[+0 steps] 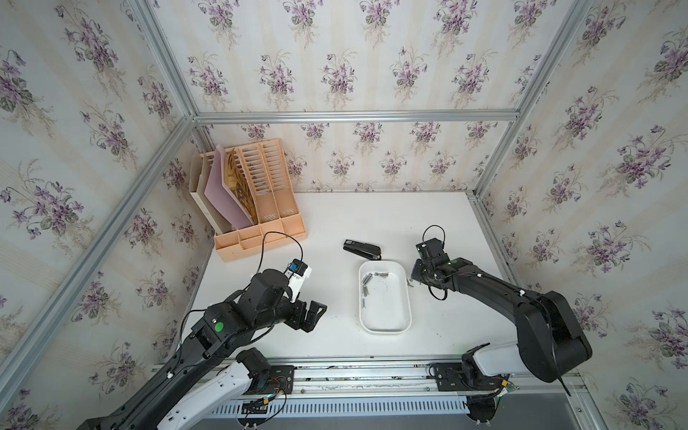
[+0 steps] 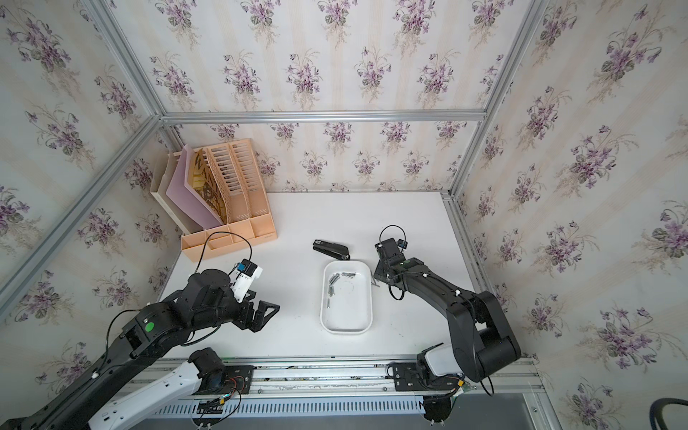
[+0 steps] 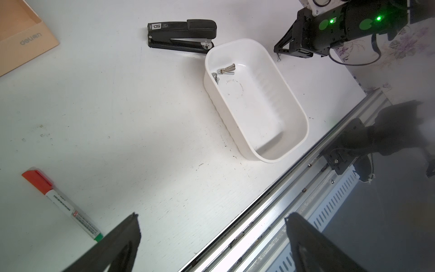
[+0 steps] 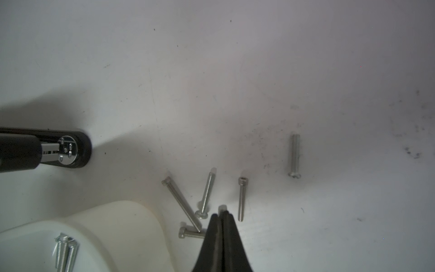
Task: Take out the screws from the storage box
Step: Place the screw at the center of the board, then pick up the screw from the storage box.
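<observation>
Right wrist view: right gripper (image 4: 222, 213) jaws pinched shut on a screw (image 4: 222, 207), tip poking out. Five loose screws (image 4: 241, 199) lie on the table (image 4: 235, 70) just ahead of the jaws. Remaining screws (image 4: 64, 249) sit in the storage box (image 4: 131, 216) beside the jaws, at its far side, mostly lengthwise along the wall. Right arm is nearer; left gripper (image 3: 211, 215) wide open, empty, well apart.

A robot test cell is posing as a home office — floral wallpaper (image 1: 335, 74) is lining aluminium framing (image 1: 353, 116); robot arms (image 1: 231, 324) are sitting on a slotted rail (image 1: 353, 372) (wiring (image 1: 260, 402) exposed); a stapler (image 1: 363, 248) and file organizer (image 1: 260, 231) are resting on the table (image 1: 372, 216).
</observation>
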Tool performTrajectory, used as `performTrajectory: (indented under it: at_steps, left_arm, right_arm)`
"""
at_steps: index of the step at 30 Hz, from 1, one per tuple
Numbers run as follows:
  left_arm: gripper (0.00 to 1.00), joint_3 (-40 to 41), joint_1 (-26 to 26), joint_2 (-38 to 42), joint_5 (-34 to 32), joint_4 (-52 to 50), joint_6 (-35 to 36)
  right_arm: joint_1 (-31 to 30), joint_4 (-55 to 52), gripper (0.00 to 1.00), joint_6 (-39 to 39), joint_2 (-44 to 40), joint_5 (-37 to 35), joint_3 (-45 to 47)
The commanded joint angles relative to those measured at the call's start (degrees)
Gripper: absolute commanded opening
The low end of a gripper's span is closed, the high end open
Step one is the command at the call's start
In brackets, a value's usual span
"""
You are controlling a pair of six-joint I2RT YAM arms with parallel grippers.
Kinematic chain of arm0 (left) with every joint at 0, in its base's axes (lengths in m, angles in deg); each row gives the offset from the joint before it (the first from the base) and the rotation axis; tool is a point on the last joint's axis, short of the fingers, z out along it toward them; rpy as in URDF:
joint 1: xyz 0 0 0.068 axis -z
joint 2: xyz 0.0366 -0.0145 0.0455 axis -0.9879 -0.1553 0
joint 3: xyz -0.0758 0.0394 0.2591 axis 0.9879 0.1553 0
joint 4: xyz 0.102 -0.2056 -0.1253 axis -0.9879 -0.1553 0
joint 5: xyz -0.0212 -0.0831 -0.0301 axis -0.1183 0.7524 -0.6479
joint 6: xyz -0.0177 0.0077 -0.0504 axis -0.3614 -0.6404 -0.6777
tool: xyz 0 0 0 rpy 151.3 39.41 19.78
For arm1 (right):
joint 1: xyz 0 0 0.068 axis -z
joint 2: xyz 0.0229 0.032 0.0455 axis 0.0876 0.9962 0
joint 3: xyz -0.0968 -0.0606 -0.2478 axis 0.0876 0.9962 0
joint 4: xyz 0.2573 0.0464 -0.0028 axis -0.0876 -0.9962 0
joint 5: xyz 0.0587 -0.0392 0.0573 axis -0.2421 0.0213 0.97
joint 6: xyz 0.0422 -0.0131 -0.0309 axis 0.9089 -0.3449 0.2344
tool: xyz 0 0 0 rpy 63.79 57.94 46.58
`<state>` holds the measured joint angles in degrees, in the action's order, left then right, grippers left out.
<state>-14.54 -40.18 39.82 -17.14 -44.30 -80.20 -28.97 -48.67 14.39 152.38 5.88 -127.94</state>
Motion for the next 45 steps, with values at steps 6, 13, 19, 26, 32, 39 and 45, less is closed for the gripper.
performTrajectory:
  at_steps: [6,13,19,26,32,39,45]
  left_arm:
    - [0.99,0.05,0.07,0.42,-0.26,0.32,-0.22]
    - [0.99,0.09,0.20,0.13,0.08,0.30,-0.24]
    - [0.99,0.09,0.33,0.62,-0.18,0.27,-0.23]
    - [0.99,0.04,0.49,0.54,0.06,0.28,-0.25]
    - [0.99,0.05,0.60,0.67,0.00,0.32,-0.22]
    - [0.99,0.08,0.55,0.70,-0.26,0.20,-0.30]
    - [0.99,0.12,0.54,0.27,-0.27,0.25,-0.31]
  right_arm:
    - [0.56,0.90,0.00,-1.60,4.45,3.39,-1.36]
    - [0.77,1.08,0.00,-1.95,7.90,4.74,-2.32]
    - [0.92,1.11,0.00,-1.97,8.46,4.39,-2.42]
    - [1.03,0.86,0.14,-1.89,8.06,4.08,-2.44]
    - [1.03,1.39,0.32,-1.88,5.89,4.33,-1.80]
    - [-0.06,4.81,0.27,-2.55,-5.75,4.46,1.81]
    - [-10.41,7.33,0.27,-4.19,-16.71,-2.60,2.93]
